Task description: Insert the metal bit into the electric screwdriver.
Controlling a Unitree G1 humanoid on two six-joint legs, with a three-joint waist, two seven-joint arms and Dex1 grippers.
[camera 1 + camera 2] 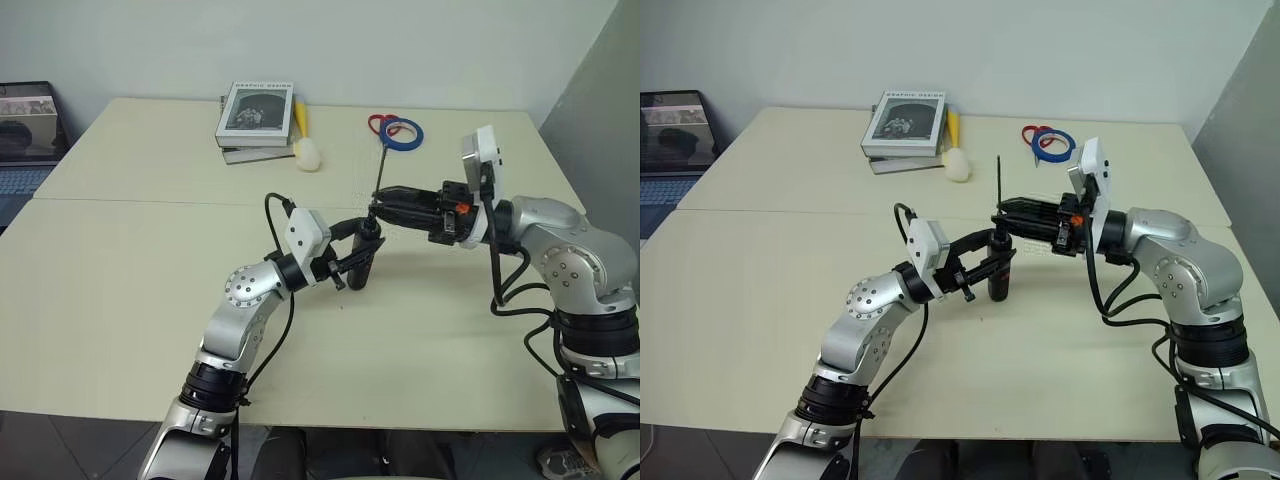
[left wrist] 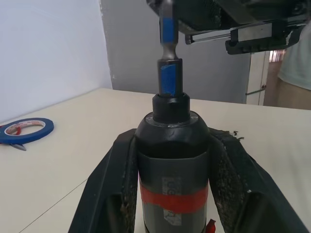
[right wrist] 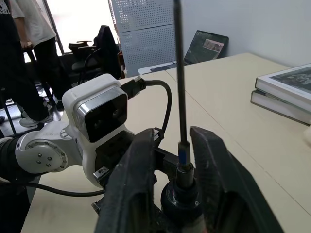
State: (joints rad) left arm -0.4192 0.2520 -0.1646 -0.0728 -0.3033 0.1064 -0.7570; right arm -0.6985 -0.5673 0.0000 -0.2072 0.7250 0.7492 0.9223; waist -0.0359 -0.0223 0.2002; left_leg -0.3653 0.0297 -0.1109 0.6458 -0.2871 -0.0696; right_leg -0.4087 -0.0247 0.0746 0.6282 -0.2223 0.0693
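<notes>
Metal bit (image 3: 179, 73) upright in electric screwdriver (image 3: 181, 194)

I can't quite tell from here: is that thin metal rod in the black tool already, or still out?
In. The metal bit stands upright with its lower end seated in the electric screwdriver tip.

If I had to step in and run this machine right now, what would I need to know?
Left gripper: jaws shut on the black pen-shaped electric screwdriver, held upright above the beige table.
Right gripper: jaws slightly apart on either side of the thin dark-grey metal bit.
Done: the bit stands upright with its lower end in the screwdriver's tip.
Left: confirm it is fully seated, then draw the right gripper away.
</notes>
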